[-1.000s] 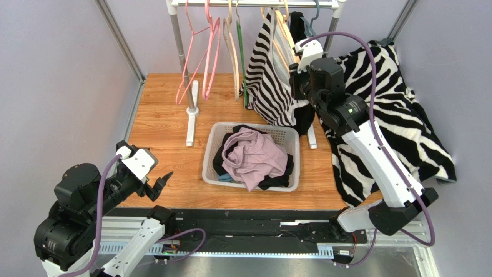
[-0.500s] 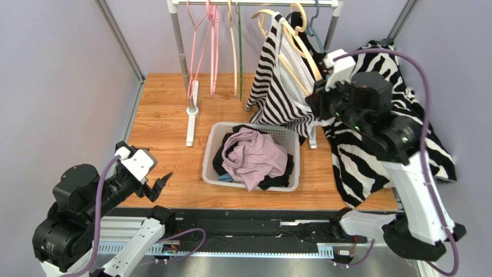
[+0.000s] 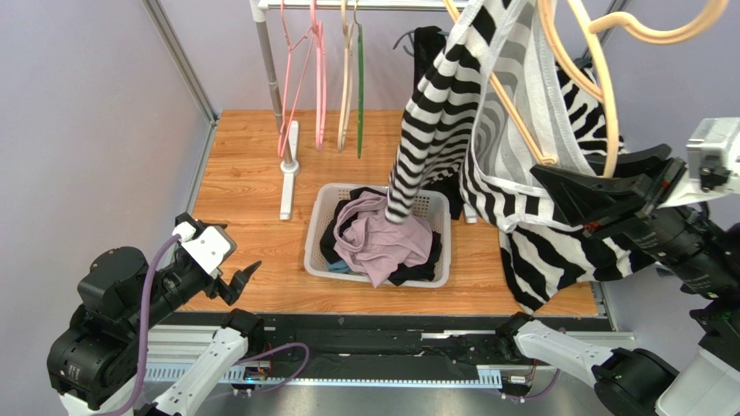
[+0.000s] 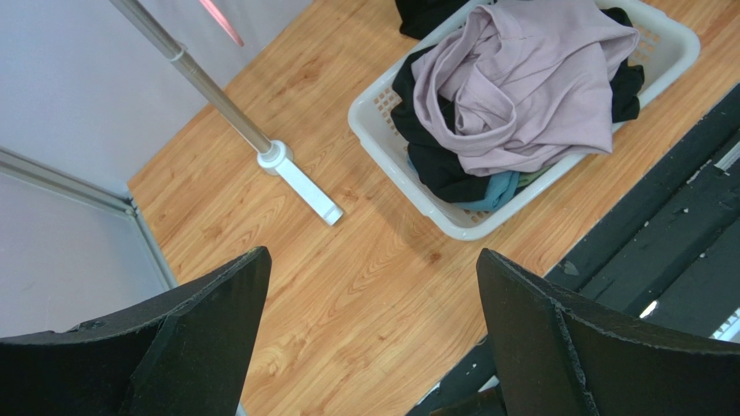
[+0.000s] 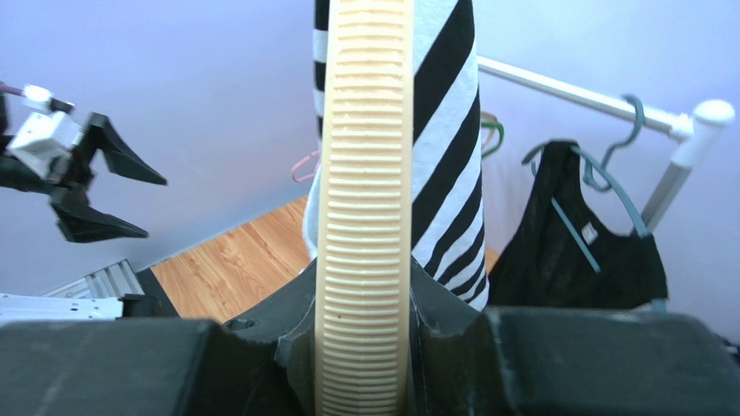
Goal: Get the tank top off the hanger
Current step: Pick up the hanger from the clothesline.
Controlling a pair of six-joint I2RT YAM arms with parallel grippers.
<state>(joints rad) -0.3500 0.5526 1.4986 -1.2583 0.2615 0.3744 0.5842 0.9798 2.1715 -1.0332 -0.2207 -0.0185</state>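
Two grippers are seen, and only one is loaded. The right gripper (image 3: 563, 199) is clamped on the cream hanger (image 5: 362, 173); in the right wrist view the ribbed bar is seen pinched upright between the two black fingers. The hanger is held high and close to the overhead camera, away from the rail (image 5: 564, 87), with its hook pointing toward the upper right of that view.

The tank top (image 3: 434, 104), striped black and white, is not yet off: it is draped over the hanger, and one shoulder strap is seen wrapped beside the ribbed bar in the wrist view. A long twisted fold of it hangs down above the white basket (image 3: 314, 234), its end seen over a mauve garment (image 3: 382, 238) heaped there on dark clothing. Whether the fold touches that garment cannot be told.

The left gripper (image 4: 372, 260) is spread wide and holds nothing; it is poised above the near left part of the table (image 3: 252, 165), well apart from the basket.

On the rail, pink hangers (image 3: 317, 78) and a green hanger (image 3: 360, 87) are hung bare, and a black garment (image 5: 578, 260) is carried on a teal hanger. A second striped cloth (image 3: 543, 264) is spread over the table's right side, below the right gripper.
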